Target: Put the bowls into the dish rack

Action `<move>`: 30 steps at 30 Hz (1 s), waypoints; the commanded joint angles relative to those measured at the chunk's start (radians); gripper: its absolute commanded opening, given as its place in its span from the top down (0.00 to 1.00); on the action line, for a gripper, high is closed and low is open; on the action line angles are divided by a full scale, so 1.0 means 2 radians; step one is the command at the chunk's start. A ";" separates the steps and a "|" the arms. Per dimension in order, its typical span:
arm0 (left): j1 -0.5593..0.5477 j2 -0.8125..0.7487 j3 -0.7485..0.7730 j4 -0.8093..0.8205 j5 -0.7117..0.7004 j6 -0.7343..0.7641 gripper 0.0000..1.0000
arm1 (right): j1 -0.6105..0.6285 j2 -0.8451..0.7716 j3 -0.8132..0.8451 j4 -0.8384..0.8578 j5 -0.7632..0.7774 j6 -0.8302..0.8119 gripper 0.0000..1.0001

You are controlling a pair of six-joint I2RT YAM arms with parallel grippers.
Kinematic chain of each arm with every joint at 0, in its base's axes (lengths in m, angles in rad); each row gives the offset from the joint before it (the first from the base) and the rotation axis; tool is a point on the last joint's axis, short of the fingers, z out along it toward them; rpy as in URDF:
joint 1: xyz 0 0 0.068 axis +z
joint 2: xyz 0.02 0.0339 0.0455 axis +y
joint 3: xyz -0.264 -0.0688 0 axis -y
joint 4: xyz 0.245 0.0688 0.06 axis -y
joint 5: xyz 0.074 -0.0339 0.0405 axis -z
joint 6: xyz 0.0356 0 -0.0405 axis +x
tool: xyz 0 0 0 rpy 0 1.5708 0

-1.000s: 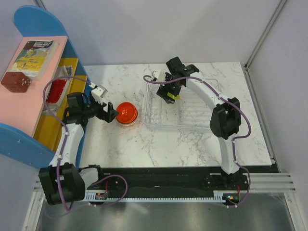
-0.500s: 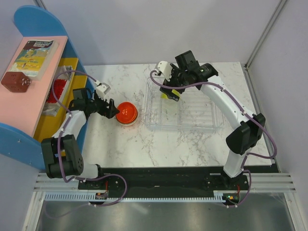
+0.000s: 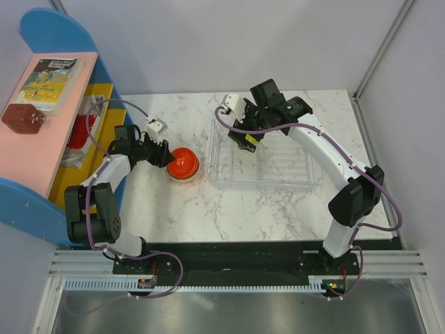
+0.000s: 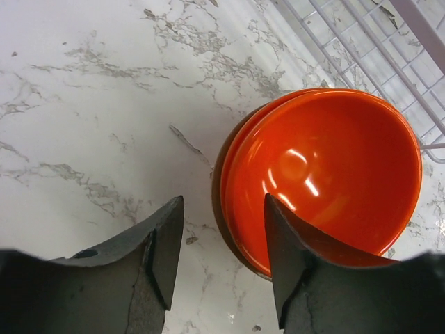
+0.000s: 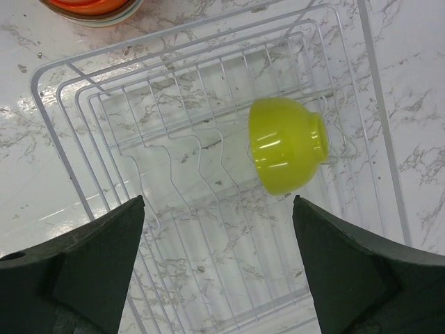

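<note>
A stack of orange bowls [image 3: 185, 164] stands on the marble table left of the dish rack [image 3: 285, 161]. A pale mint bowl is at its bottom, seen in the right wrist view [image 5: 90, 12]. My left gripper [image 3: 165, 156] is open at the stack's left side. In the left wrist view [image 4: 222, 202] it straddles the top orange bowl's [image 4: 327, 174] rim. A lime green bowl [image 5: 286, 142] lies on its side in the rack [image 5: 174, 167], at the rack's left part [image 3: 248, 140]. My right gripper [image 5: 217, 202] is open and empty above it [image 3: 242, 127].
A blue shelf unit [image 3: 49, 202] with yellow bins [image 3: 76, 174] stands at the table's left edge. A book [image 3: 49, 82] and a brown object [image 3: 22, 118] lie on its pink top. A corner of the rack [image 4: 361, 42] shows in the left wrist view.
My left gripper has reached down and right to the stack's rim. My right arm's elbow has swung out to the right; its gripper stays over the rack's left part, above the lime bowl.
</note>
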 commanded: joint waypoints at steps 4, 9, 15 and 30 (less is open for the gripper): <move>-0.025 0.011 0.013 0.018 -0.021 0.007 0.60 | 0.009 -0.029 -0.005 0.018 -0.020 0.009 0.06; -0.032 0.014 0.015 0.017 -0.030 0.005 0.78 | 0.009 -0.036 -0.012 0.021 -0.022 0.009 0.06; -0.036 0.009 0.015 0.016 -0.036 0.004 0.93 | 0.011 -0.036 -0.015 0.023 -0.023 0.011 0.06; -0.037 -0.049 0.058 -0.036 -0.003 -0.009 0.98 | 0.017 -0.030 -0.009 0.024 -0.034 0.021 0.05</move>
